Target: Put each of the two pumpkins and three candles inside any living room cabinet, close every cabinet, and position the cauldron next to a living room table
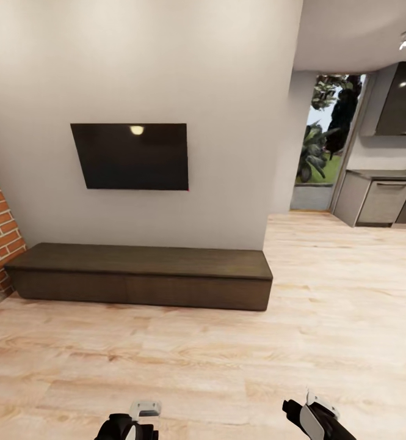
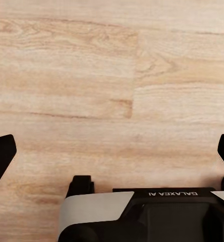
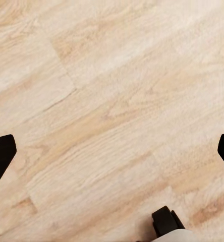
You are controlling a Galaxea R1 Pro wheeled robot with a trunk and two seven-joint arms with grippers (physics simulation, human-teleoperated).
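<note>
Ahead, cabinet (image 1: 143, 278) closed; both end effectors (image 2: 112, 156) (image 3: 112, 156) spread apart above floor (image 1: 227, 366).

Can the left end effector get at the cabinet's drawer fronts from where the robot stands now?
Probably not yet: the left end effector hangs low by the robot, fingers spread over bare wood floor, and a wide stretch of floor separates it from the closed cabinet.
</note>
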